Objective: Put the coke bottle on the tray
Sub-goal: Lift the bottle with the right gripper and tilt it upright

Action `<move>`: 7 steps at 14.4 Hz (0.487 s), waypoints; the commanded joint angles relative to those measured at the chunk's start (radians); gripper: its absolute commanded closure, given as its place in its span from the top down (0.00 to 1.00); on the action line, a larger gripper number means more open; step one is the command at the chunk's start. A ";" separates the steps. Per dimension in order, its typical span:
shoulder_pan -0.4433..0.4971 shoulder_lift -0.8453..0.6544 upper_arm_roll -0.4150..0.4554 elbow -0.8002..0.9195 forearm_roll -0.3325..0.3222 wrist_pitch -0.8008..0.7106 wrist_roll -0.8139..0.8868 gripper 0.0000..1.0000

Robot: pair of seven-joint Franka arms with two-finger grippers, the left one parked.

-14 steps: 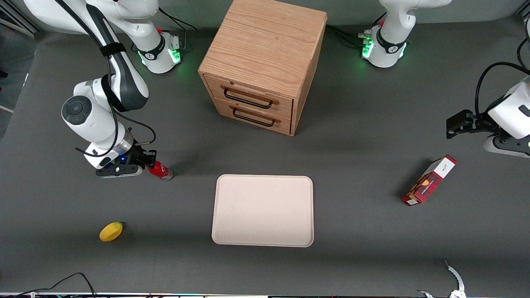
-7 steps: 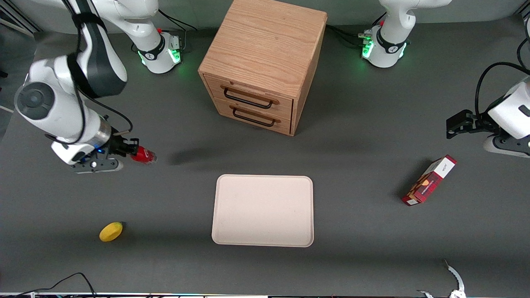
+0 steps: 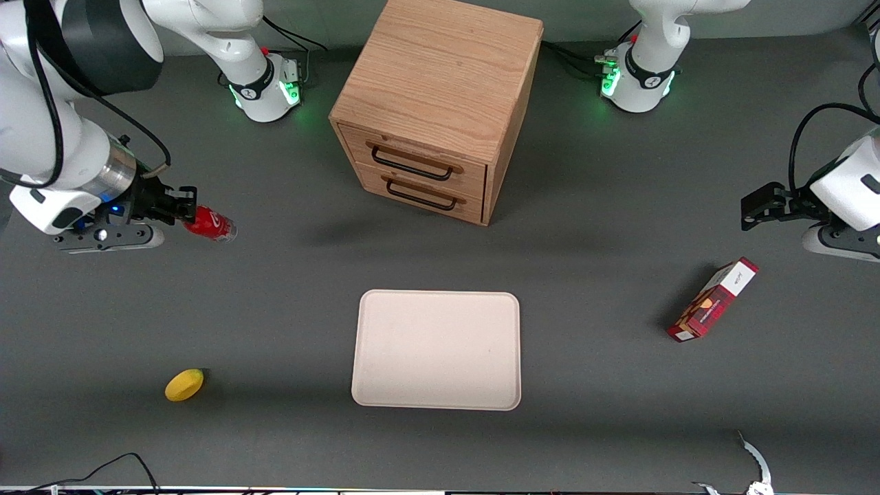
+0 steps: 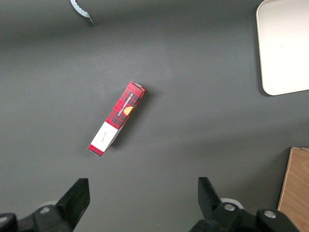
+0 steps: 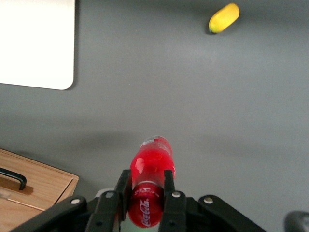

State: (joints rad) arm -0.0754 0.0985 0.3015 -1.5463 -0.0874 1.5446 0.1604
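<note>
Two fingers (image 5: pixel 169 186) of our gripper (image 3: pixel 180 212) clamp the coke bottle (image 3: pixel 210 225), holding it above the table toward the working arm's end, well apart from the tray (image 3: pixel 436 349); a lemon (image 3: pixel 184 384) lies nearer the front camera.

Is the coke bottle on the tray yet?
No. The gripper holds the coke bottle above the table; the tray lies bare.

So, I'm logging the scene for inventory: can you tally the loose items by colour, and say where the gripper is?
Red: 2, the coke bottle and the carton
Yellow: 1, the lemon
Cream-beige: 1, the tray
Total: 4
The gripper holds the bottle above the table, toward the working arm's end.
</note>
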 commanded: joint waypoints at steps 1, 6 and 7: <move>0.011 0.044 0.013 0.092 0.040 -0.031 -0.006 0.00; 0.121 0.203 0.016 0.288 0.035 -0.026 0.065 0.00; 0.152 0.222 0.015 0.307 0.031 -0.017 0.062 0.00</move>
State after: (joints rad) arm 0.0278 0.2371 0.3189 -1.3634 -0.0572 1.5491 0.1977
